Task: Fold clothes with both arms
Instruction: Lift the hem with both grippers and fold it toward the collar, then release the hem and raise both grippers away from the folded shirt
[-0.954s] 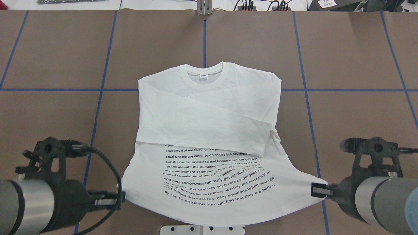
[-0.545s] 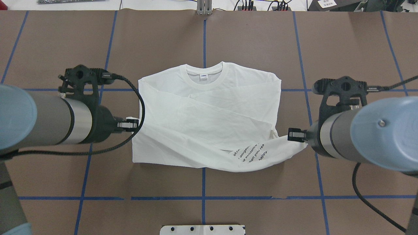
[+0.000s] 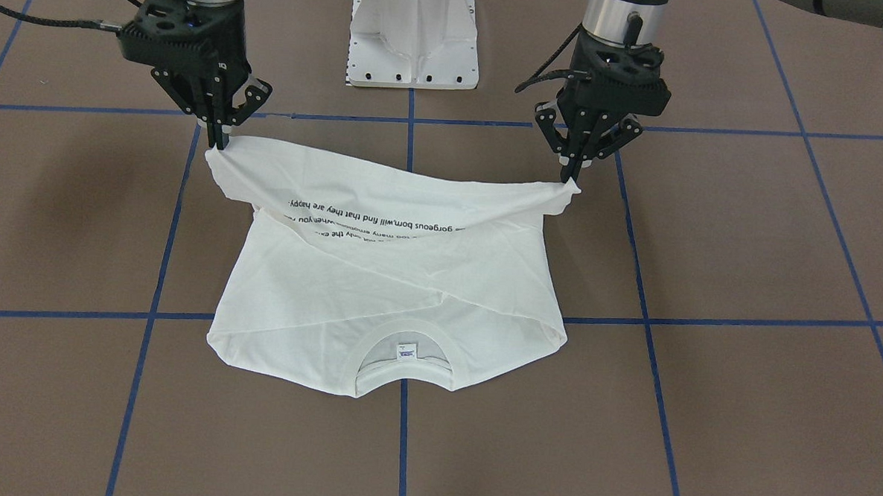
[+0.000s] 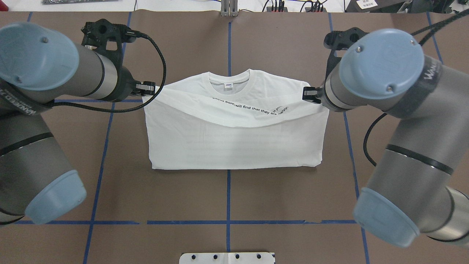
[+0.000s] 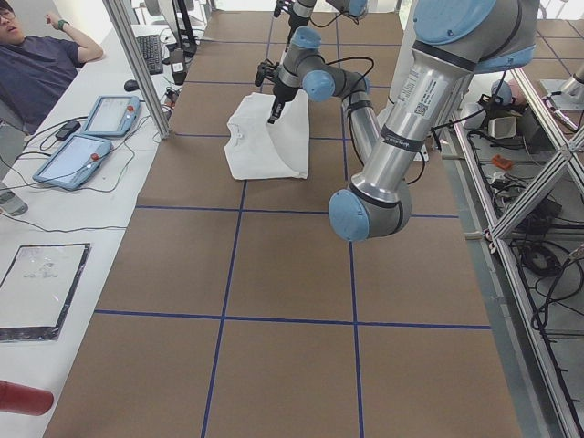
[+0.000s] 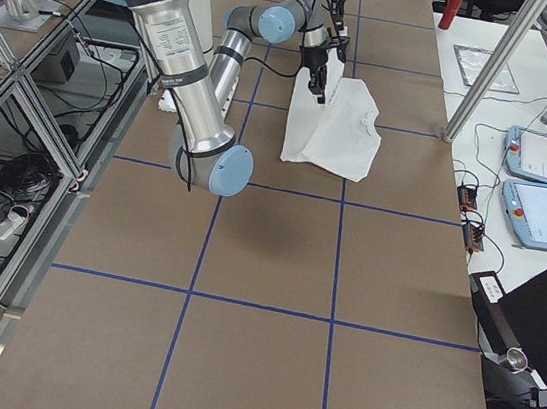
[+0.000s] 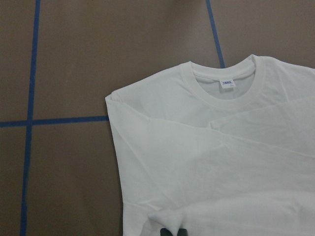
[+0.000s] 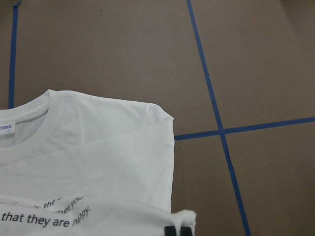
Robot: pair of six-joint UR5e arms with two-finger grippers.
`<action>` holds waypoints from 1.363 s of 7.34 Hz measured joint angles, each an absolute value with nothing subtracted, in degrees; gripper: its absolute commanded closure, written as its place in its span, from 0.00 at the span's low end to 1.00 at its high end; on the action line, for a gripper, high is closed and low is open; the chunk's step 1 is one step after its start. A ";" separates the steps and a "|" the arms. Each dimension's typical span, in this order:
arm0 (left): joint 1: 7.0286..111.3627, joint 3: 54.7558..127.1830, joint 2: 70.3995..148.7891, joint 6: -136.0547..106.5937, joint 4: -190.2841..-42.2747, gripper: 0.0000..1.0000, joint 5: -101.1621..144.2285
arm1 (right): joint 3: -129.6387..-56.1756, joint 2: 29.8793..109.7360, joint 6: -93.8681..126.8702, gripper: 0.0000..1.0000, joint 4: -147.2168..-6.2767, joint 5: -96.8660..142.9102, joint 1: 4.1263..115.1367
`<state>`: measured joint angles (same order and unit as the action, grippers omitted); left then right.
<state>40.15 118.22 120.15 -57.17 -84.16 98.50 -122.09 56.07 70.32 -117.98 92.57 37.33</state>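
Observation:
The white long-sleeved T-shirt [image 4: 234, 143] lies on the brown table, collar [image 4: 229, 77] toward the far side, folded roughly in half. Its hem is lifted and stretched between both grippers just short of the collar, with a line of black text [image 4: 253, 107] showing along the raised edge. My left gripper [image 4: 148, 88] is shut on the hem's left corner, and my right gripper [image 4: 307, 94] is shut on the right corner. The front-facing view shows the left gripper [image 3: 567, 175] and right gripper [image 3: 219, 145] pinching cloth above the shirt [image 3: 380, 290]. Each wrist view shows the shirt [image 7: 221, 147] [image 8: 98, 147] below the fingertips.
The white metal pedestal [image 4: 227, 257] stands at the near table edge. Blue tape lines [image 4: 228, 190] grid the brown table. Beyond the far edge, a person [image 5: 36, 64] sits at a side bench with tablets [image 5: 87, 146]. Both elbows hang over the table's near corners.
Both grippers have carried the hem from the near side, up and over the crossed sleeves, toward the collar. The lower half now covers the sleeves and most of the text is hidden.

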 measured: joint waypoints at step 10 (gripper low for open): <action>40.60 83.30 126.55 -55.29 -111.93 1.00 95.72 | -86.92 50.97 63.22 0.83 -91.33 92.02 42.43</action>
<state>40.60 83.30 126.55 -55.29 -111.93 95.72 -86.92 50.97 63.22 -91.33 92.02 42.43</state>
